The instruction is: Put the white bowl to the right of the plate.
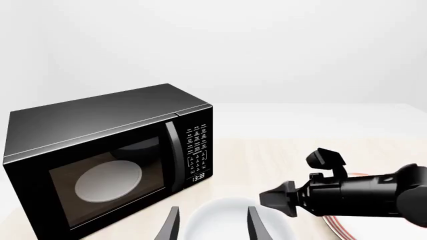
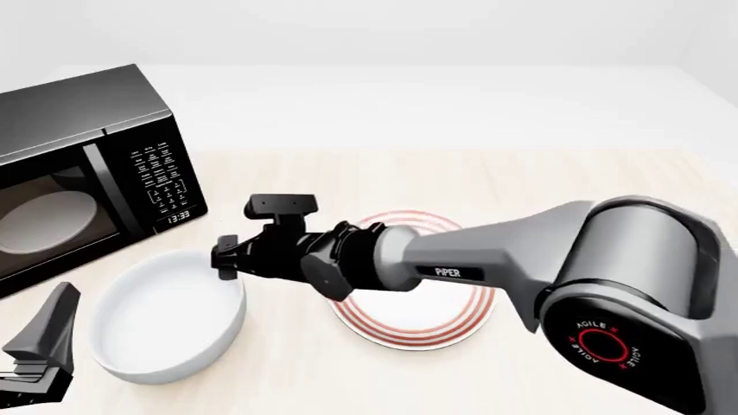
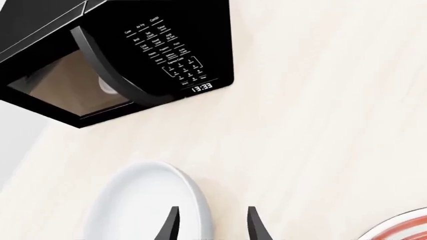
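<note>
The white bowl [image 2: 162, 320] stands on the table to the left of the plate [image 2: 421, 324], a flat white disc with red rings. My right arm reaches across the plate, and my right gripper [image 2: 223, 259] hangs at the bowl's right rim. In the right wrist view this gripper [image 3: 212, 226] is open, its fingers either side of the rim of the bowl [image 3: 133, 205]. At the near left, my left gripper [image 2: 41, 346] is also open. Its wrist view looks past the gripper [image 1: 212, 227] onto the bowl [image 1: 223, 215], with the plate [image 1: 343, 230] partly hidden behind the right arm.
A black microwave [image 2: 81, 173] stands at the back left, door shut, clock lit, with a pale oval behind the glass. It lies just beyond the bowl. Light wooden tabletop [image 2: 554, 181] stretches to the right and behind the plate.
</note>
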